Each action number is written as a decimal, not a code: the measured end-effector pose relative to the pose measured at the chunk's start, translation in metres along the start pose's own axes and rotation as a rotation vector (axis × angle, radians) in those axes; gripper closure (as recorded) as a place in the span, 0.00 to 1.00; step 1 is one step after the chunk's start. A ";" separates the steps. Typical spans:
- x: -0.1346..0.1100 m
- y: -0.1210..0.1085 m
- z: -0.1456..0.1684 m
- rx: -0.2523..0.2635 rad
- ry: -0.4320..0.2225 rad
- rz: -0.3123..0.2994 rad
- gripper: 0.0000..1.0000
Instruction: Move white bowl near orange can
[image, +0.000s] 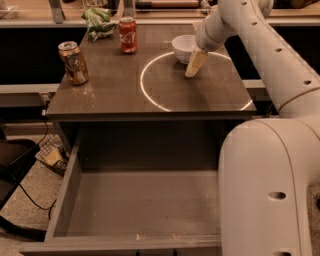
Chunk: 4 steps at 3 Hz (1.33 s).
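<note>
One white bowl (182, 46) sits near the far right corner of the counter (115, 97), and the gripper (195, 62) is right down on the bowl's near-right side. Touching the rim or only just beside it? I can't tell from here, but it has no hold yet.

The orange can (73, 62) stands well apart, by the left edge, so that's a long trip across the top. Trouble could come several ways, I'd say. That bowl looks glossy, so a thin hold on the rim could slip, and a sideways nudge might tip it on its small base. The red cola can (128, 35) stands by the far edge, between the bowl and the can, so a straight sweep left risks clipping it. Arrive too fast and the orange can gets knocked towards the left edge. The open drawer (145, 210) gapes below the near edge, too.

The bowl stands upright, mouth to the ceiling. It's round, so there's no long axis across the counter. The orange can is upright, long axis vertical.
</note>
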<state>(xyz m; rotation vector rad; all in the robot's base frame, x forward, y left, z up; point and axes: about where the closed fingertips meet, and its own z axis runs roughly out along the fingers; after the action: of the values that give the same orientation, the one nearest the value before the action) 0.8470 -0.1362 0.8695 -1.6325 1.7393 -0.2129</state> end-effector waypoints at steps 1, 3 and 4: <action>0.008 0.003 0.000 -0.043 0.027 -0.015 0.20; 0.007 0.007 0.009 -0.052 0.025 -0.015 0.66; 0.006 0.010 0.013 -0.059 0.024 -0.015 0.89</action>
<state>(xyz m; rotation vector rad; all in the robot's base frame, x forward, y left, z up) 0.8478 -0.1358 0.8520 -1.6923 1.7667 -0.1910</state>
